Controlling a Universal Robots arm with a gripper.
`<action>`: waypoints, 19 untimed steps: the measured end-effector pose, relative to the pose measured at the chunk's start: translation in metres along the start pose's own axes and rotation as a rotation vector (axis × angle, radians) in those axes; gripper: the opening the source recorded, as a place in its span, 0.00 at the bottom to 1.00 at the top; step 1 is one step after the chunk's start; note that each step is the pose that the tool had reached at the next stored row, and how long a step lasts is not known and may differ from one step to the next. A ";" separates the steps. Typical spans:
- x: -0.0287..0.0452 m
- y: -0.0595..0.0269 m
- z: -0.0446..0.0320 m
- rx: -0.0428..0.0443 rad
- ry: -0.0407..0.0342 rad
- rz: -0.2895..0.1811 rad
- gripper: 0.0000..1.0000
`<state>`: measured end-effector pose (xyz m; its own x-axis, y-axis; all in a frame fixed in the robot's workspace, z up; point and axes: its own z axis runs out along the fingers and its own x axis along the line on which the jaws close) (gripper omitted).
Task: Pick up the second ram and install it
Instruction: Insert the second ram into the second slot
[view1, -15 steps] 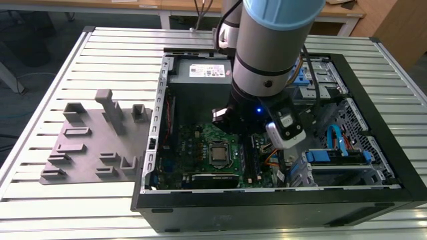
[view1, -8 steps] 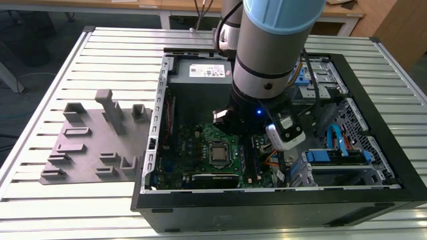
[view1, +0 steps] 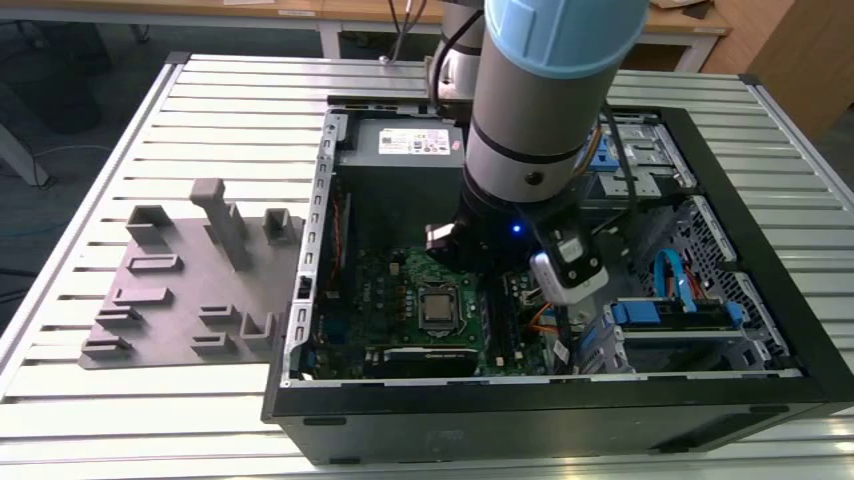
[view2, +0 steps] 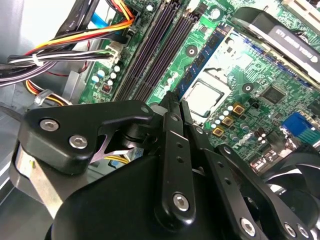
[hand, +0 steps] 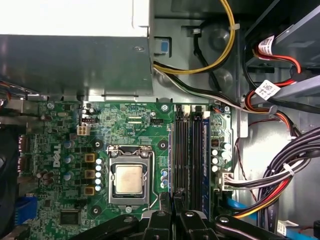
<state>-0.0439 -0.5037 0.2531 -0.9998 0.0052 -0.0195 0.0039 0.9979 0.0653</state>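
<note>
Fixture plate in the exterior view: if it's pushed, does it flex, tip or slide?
The fixture plate looks like one moulded slab lying flat on the slotted table, so it is probably stiff and unlikely to tip. No clamps are visible, so it may slide. Its tall post stands high; a push there would likely drag the whole plate.

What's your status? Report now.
Gripper low over memory slots. One ram stick looks seated, slot farthest from processor. Cables alongside, not blocking.
</note>
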 end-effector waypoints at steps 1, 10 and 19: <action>0.0000 -0.0001 0.0007 0.0000 0.0000 0.000 0.11; -0.0011 -0.0007 0.0095 0.0000 0.0000 0.000 0.11; -0.0120 -0.0011 0.0178 -0.0007 0.0001 0.001 0.11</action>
<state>-0.0315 -0.5037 0.2355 -0.9998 0.0058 -0.0193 0.0045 0.9978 0.0660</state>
